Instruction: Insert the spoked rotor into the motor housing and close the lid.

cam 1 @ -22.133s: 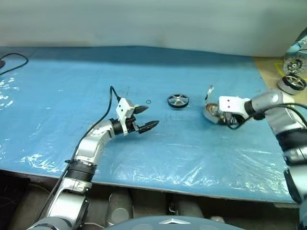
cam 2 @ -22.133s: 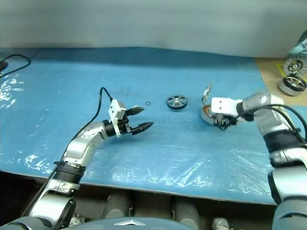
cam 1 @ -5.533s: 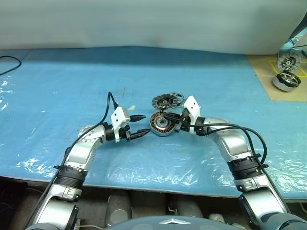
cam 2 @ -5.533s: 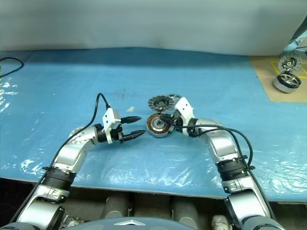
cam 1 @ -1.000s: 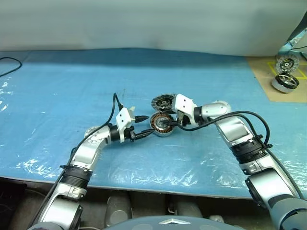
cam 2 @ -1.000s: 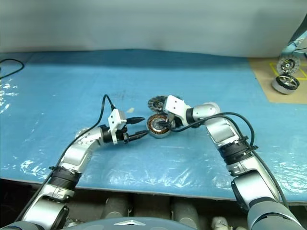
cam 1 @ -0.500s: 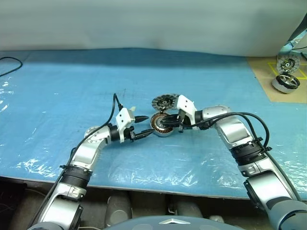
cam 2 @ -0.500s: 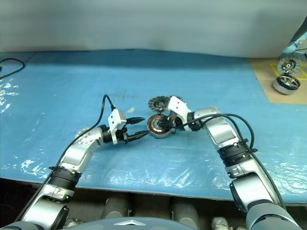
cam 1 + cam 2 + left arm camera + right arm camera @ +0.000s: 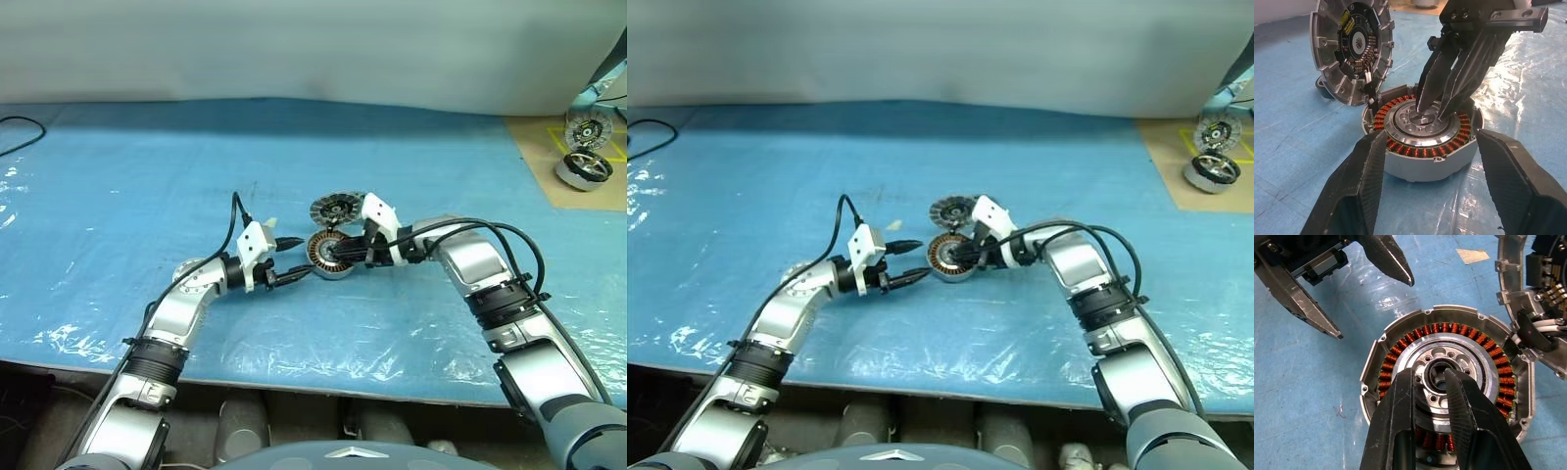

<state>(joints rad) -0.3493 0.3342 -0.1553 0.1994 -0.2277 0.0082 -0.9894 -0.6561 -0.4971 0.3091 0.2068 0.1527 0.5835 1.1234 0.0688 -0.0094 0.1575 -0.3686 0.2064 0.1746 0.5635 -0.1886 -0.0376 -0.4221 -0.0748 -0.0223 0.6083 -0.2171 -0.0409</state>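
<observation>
Blue-sheeted table (image 9: 118, 176). Motor housing (image 9: 330, 255) mid-table, lid (image 9: 1352, 44) hinged open at its 12 o'clock. Spoked rotor (image 9: 1442, 374) is not inside windings. My right gripper (image 9: 1437, 382): fingers narrow, tips at hub, grip unclear. Left gripper (image 9: 1430, 161): fingers part open, just short of housing, empty. I judge rotor insertion and lid closing left.

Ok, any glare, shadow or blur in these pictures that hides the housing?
Head views: patches of glare on the wrinkled blue sheet, none over the motor housing, which looks small there. Left wrist view: bright sheen on the sheet beside the housing, windings still crisp, near fingers soft. Right wrist view: housing sharp, its own fingers cover part of the hub.
</observation>
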